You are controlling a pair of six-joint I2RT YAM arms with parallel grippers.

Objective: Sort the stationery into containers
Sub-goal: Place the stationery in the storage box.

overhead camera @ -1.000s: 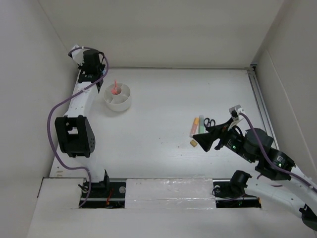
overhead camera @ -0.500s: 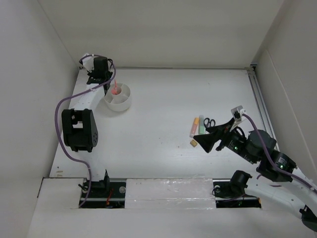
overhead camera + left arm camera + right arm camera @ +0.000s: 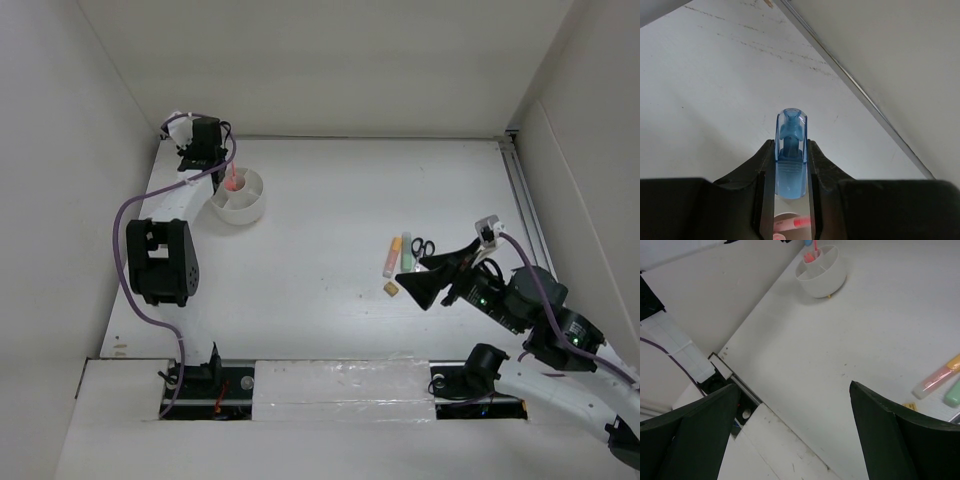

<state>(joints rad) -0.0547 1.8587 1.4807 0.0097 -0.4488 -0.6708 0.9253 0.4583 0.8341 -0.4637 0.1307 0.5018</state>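
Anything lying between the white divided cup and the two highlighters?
Nothing. Between the cup and the highlighters the table is bare, seen plainly in the top external view.

Here's the blue capsule-shaped piece (image 3: 791,155), translucent, a deeper blue core showing through its paler shell; the left gripper (image 3: 790,150) is matte black; the surface (image 3: 330,200) is white with faint grey scuffs; the cup (image 3: 240,208) is plain white, and the pens (image 3: 233,181) in it are pink-red; the orange highlighter (image 3: 390,258) has a pale peach body and a brighter orange end; the green highlighter (image 3: 406,243) is pastel mint; the scissors (image 3: 424,246) show black handles; the eraser cube (image 3: 391,289) is tan; the right gripper (image 3: 412,288) is black; the cables (image 3: 116,235) are purple.
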